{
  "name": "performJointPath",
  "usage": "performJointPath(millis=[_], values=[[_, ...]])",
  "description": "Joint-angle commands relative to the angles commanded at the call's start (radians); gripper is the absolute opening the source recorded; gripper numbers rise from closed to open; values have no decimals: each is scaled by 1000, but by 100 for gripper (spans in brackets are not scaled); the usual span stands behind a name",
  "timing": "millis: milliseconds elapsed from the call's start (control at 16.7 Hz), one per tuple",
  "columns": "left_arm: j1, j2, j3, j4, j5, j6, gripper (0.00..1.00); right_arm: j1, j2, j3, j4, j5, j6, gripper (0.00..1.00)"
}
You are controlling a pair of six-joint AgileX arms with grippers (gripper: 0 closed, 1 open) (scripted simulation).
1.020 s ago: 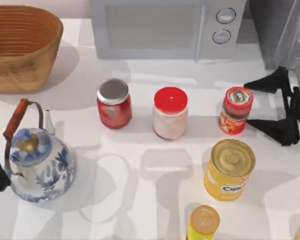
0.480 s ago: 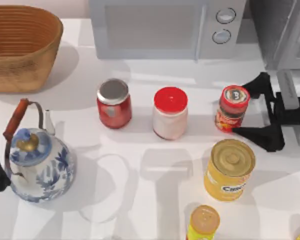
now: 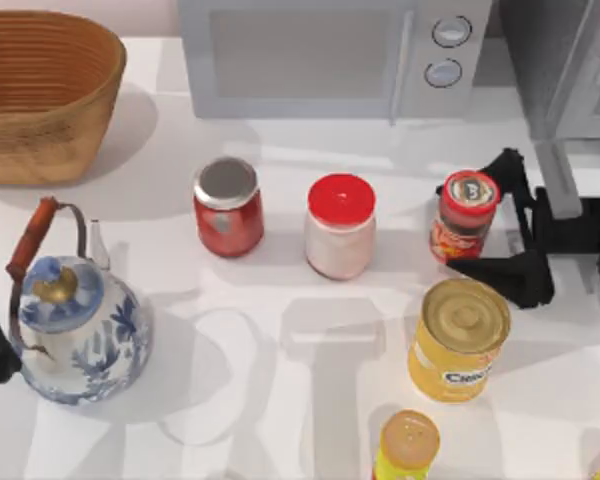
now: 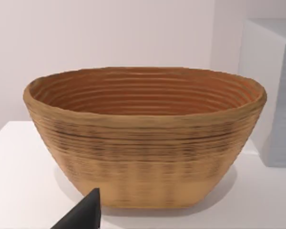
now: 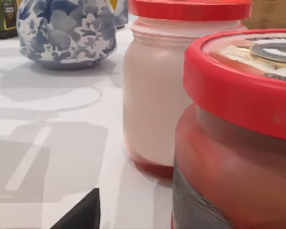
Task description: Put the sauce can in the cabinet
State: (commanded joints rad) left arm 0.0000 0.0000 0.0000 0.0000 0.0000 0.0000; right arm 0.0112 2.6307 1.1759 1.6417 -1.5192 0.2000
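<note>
**One grasp pending: sauce can bracketed, not yet clamped**

Step in hand: approach for the grasp. Right gripper (image 3: 480, 218) reaching in from the worktop's right edge, fingers spread wide, one finger (image 3: 500, 164) on the far side of the sauce can (image 3: 465, 217) and the other on the near side. Can upright between them, towards the right edge of the worktop, in front of the microwave (image 3: 335, 55); contact with either finger not discernible. Right wrist view very close on the can (image 5: 238, 143), white jar with red lid (image 5: 157, 90) just beyond.

Cabinet (image 3: 570, 60) at the far right corner, door (image 3: 558, 140) apparently swung open.

Next move, judged: close on the can, lift clear of the yellow can (image 3: 458, 338) nearby, carry back and right into the cabinet.

Left gripper (image 4: 83, 217) parked by the left edge, facing the basket (image 4: 143, 138); finger state: cannot tell.
</note>
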Motion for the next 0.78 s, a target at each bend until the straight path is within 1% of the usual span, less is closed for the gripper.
performJointPath(millis=[240,540,780], values=[[0,0,0,0,0,0,100,7,0,-5,46,7,41,100],[0,0,0,0,0,0,100,7,0,-5,48,7,43,100],[0,0,0,0,0,0,100,7,0,-5,48,7,43,70]])
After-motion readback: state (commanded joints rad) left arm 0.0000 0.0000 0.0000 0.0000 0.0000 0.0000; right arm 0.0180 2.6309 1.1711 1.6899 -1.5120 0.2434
